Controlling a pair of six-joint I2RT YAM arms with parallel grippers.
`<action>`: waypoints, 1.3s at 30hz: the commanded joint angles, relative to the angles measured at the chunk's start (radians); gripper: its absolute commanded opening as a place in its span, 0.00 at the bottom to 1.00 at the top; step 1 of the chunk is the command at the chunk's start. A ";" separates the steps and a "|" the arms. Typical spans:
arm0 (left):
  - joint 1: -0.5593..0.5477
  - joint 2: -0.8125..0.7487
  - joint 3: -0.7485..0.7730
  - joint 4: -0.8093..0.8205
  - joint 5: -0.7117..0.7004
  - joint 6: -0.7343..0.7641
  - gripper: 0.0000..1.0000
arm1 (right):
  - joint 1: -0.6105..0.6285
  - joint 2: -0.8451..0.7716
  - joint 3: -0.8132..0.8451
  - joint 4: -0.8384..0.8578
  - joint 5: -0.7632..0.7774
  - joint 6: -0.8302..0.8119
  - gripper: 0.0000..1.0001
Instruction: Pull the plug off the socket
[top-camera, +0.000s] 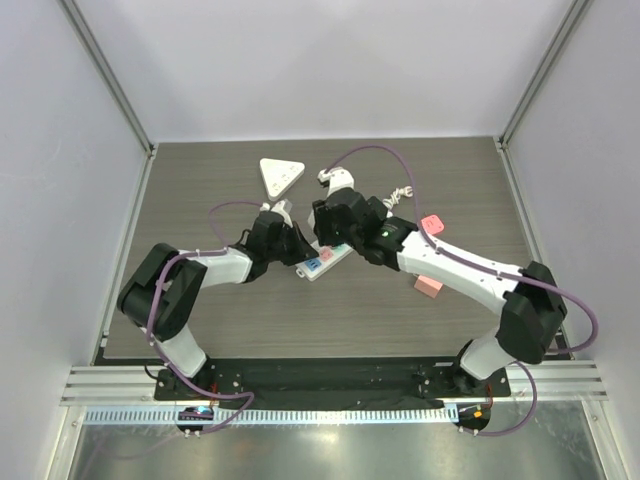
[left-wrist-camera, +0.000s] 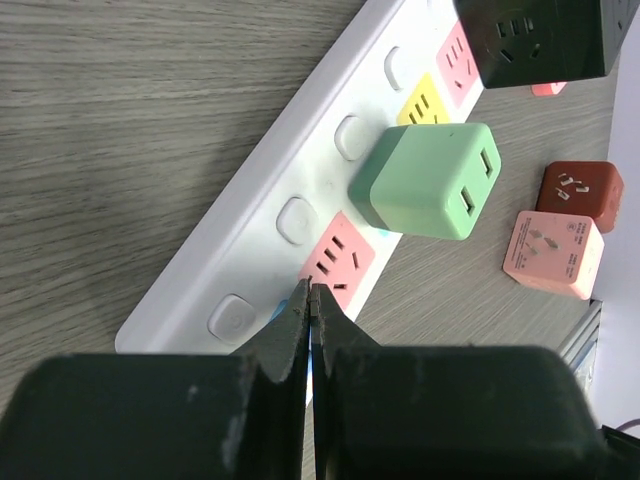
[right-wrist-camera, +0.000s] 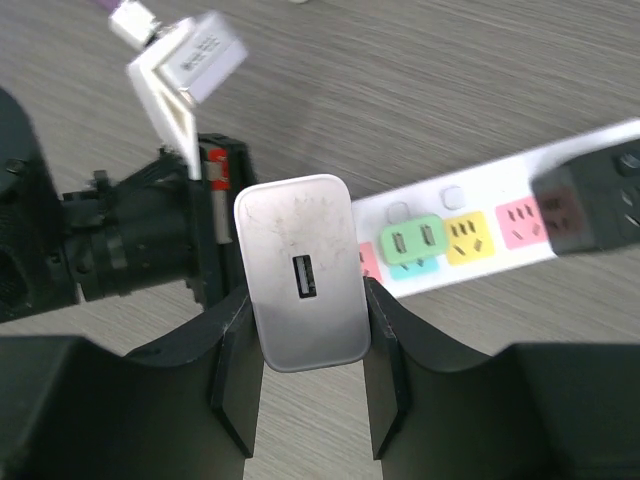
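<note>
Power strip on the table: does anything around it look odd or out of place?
Nothing looks broken. The white charger is scuffed and sits between the right fingers, off the power strip. A pink adapter cube and a dark red cube lie loose beside the strip.

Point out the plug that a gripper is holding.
The white plug, clamped in the right gripper, clear of the power strip. The green plug sits in the strip; the pink plug and brown plug lie loose on the table.

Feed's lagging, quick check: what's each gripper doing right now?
Left gripper: closed, empty, tips at the white plastic power strip.
Right gripper: closed on the white rectangular USB charger plug.
</note>
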 joint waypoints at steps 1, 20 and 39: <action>-0.002 -0.003 -0.041 0.009 -0.001 0.038 0.00 | -0.034 -0.134 -0.062 -0.020 0.139 0.075 0.01; -0.002 -0.052 -0.112 0.161 0.052 0.047 0.13 | -1.190 -0.357 -0.447 0.077 -0.640 0.234 0.01; -0.002 -0.044 -0.104 0.173 0.069 0.049 0.13 | -1.329 0.004 -0.627 0.700 -0.870 0.501 0.21</action>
